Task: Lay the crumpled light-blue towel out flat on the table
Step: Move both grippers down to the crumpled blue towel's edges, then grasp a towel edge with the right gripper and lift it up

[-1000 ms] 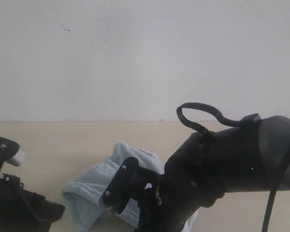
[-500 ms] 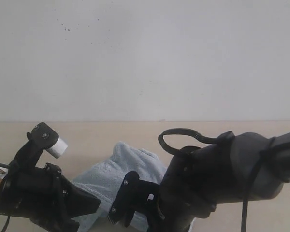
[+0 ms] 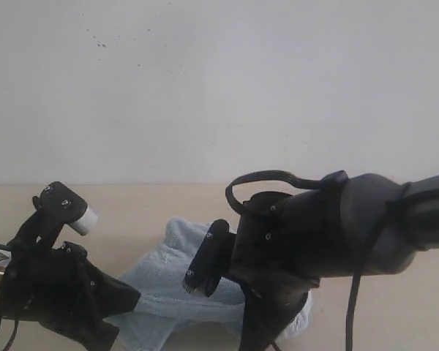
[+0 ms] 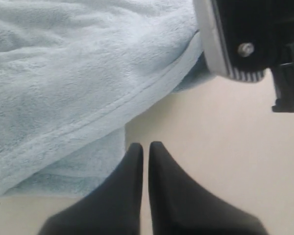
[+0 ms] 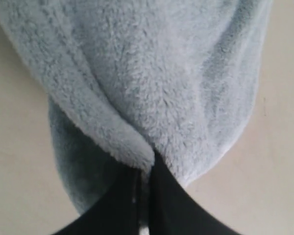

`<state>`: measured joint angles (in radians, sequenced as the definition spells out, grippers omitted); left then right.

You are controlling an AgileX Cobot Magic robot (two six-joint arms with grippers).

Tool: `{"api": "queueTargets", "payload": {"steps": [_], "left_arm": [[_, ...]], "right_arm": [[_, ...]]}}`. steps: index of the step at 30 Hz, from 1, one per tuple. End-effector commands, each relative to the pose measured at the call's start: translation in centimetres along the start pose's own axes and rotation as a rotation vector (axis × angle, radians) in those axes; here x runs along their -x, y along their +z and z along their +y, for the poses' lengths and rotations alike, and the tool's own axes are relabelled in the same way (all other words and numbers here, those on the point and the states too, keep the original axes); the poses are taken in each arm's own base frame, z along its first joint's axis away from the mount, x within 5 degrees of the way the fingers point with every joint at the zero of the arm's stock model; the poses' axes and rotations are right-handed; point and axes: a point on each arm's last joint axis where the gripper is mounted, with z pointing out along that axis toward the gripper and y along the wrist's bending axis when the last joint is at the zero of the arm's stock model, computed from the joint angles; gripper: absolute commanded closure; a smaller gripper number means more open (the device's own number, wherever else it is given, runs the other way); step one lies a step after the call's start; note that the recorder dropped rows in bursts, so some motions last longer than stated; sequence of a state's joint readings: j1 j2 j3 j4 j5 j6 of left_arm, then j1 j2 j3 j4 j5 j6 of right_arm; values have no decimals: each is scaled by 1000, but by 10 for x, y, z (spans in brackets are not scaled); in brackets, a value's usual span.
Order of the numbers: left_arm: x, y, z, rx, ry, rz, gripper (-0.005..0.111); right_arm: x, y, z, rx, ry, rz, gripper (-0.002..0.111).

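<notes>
Lying crumpled on the smooth pale beige bench, the pale light-blue fluffy terry towel is half hidden behind both black arms in the exterior view, its near edge cut off. The right pincer is closed, pinching a towel fold that covers its tips. The left pincer is closed empty, just beside the stitched hem.

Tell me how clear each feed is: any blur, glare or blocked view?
Exterior view: soft and hazy, no glare; the right arm blocks much of the towel. Left wrist view: towel hem sharp, the left gripper a dark silhouette. Right wrist view: pile crisp, the right gripper shadowed under a fold.
</notes>
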<state>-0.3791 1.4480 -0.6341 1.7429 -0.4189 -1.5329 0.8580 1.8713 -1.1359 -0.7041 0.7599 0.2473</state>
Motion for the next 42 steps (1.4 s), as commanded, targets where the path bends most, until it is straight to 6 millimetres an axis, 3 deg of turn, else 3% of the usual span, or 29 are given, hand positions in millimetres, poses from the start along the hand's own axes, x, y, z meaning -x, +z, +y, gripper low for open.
{"api": "queueTargets", "payload": {"steps": [1, 11, 21, 23, 25, 28, 29, 31, 36, 42], "left_arm": [[1, 1, 4, 43, 6, 2, 103], [-14, 20, 10, 32, -23, 84, 103], [-8, 24, 15, 57, 69, 81, 102], [-8, 24, 15, 57, 69, 81, 96], [-9, 24, 15, 56, 68, 83, 85], [-9, 24, 14, 43, 67, 81, 58], [-8, 25, 11, 6, 32, 68, 42], [-6, 28, 5, -66, -61, 32, 33], [-13, 43, -11, -289, -156, 36, 32], [-16, 63, -21, -234, -99, 85, 32]], "right_arm": [[7, -24, -18, -55, 51, -46, 108], [9, -97, -53, -91, 217, -340, 108], [-17, -152, -85, -240, 306, -441, 108], [-22, -161, -88, -250, 318, -457, 108], [-24, -166, -90, -254, 329, -471, 108], [-26, -168, -91, -255, 332, -478, 108], [-25, -168, -91, -254, 333, -476, 108], [-25, -168, -91, -253, 332, -480, 108], [-25, -168, -90, -250, 340, -487, 108], [-24, -158, -96, -222, 360, -558, 108]]}}
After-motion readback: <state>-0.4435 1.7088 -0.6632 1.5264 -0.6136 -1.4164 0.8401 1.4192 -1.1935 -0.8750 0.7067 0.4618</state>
